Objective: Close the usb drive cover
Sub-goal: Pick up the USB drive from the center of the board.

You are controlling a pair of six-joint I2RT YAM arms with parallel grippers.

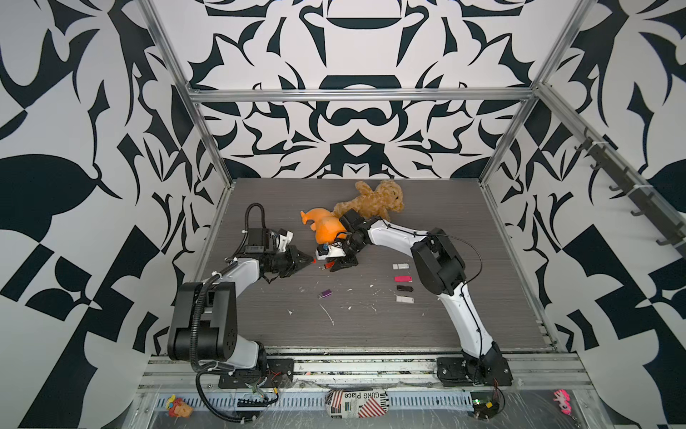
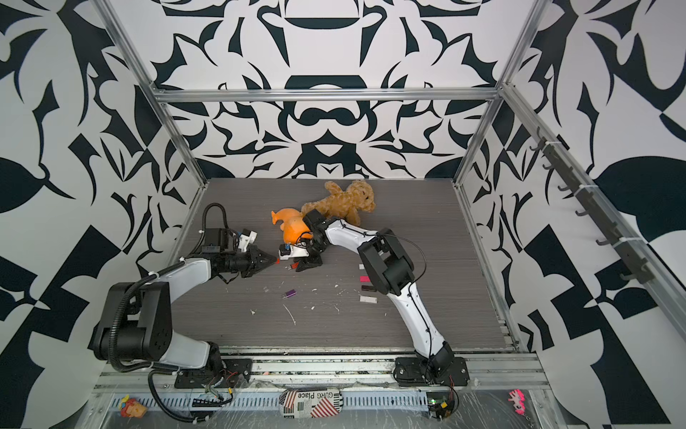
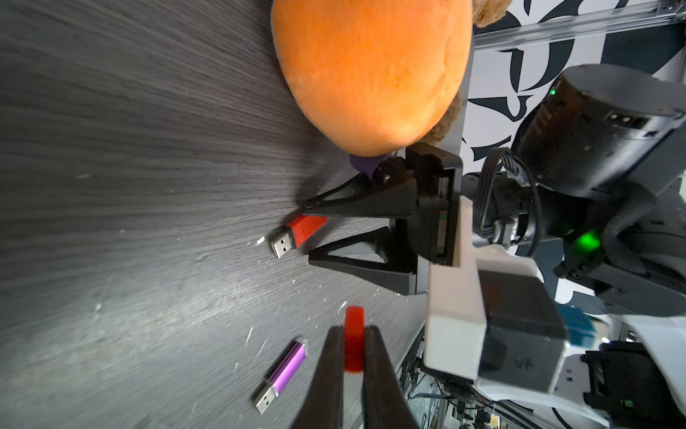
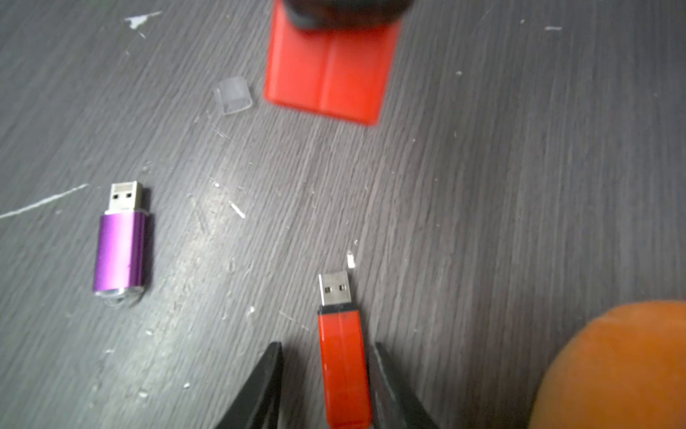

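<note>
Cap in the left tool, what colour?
Red. The cap shows best in the right wrist view.

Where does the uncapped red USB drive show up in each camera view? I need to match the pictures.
In both top views: the red USB drive lies mid-table, just below the orange plush toy.
Left wrist view: near the picture's centre, metal plug toward the lower left.
Right wrist view: bottom middle of the picture, plug pointing up.
Shared landmark: the orange plush toy, close to the drive in every view.
</note>
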